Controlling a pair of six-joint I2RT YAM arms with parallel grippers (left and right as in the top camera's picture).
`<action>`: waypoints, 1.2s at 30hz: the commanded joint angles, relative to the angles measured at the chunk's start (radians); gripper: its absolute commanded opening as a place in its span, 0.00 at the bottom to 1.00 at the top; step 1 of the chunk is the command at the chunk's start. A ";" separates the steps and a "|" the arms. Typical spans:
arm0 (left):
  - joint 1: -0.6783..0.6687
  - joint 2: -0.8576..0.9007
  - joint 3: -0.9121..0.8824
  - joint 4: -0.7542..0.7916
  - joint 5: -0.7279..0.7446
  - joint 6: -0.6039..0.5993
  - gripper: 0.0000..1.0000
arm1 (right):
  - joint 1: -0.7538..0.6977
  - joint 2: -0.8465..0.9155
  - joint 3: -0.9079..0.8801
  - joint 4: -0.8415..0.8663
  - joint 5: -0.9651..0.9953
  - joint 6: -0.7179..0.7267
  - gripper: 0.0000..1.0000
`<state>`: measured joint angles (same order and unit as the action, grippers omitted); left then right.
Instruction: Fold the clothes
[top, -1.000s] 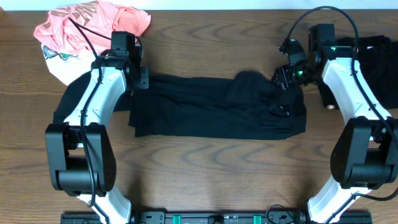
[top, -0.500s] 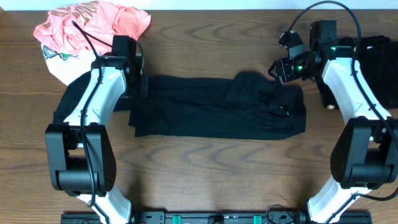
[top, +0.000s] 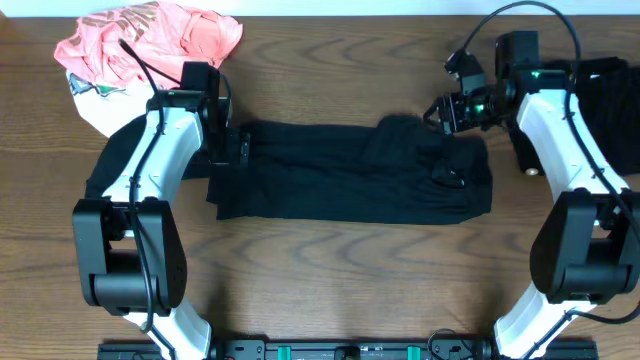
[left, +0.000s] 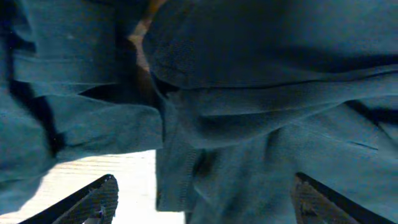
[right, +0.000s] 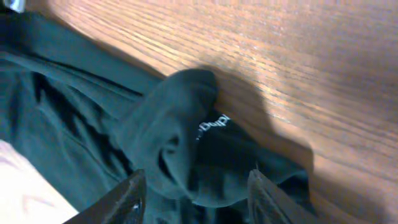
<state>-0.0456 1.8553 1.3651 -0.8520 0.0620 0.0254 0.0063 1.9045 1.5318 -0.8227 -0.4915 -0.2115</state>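
Note:
A black garment (top: 330, 180) lies in a long folded strip across the middle of the table. My left gripper (top: 238, 148) sits at its left end, jaws wide open. In the left wrist view the cloth's (left: 249, 93) hemmed edge lies loose between the fingertips (left: 102, 196) of my left gripper (left: 205, 208). My right gripper (top: 437, 110) hovers over the strip's back right part, near a raised lump of cloth. In the right wrist view that lump (right: 174, 137) shows below the right gripper (right: 196, 202), whose jaws stand apart with nothing held.
A coral-pink garment (top: 150, 35) and a white one (top: 95, 100) lie bunched at the back left. More dark clothing (top: 612, 95) sits at the right edge. Dark cloth (top: 110, 165) also lies under my left arm. Bare wood (top: 340, 270) runs along the front.
My left gripper has opened and let go of the garment's left end. My right gripper has lifted off the right end and moved back and slightly left.

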 joint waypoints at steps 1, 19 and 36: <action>0.003 -0.024 -0.003 -0.001 0.073 -0.015 0.89 | 0.053 -0.020 0.044 -0.017 0.007 0.019 0.50; 0.002 -0.024 -0.003 0.034 0.080 0.005 0.89 | 0.269 0.023 0.042 -0.031 0.503 -0.111 0.55; 0.002 -0.024 -0.003 0.034 0.080 0.005 0.89 | 0.264 0.105 0.042 0.084 0.502 -0.031 0.40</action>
<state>-0.0460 1.8549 1.3651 -0.8143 0.1322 0.0238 0.2722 2.0006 1.5589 -0.7444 0.0010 -0.2684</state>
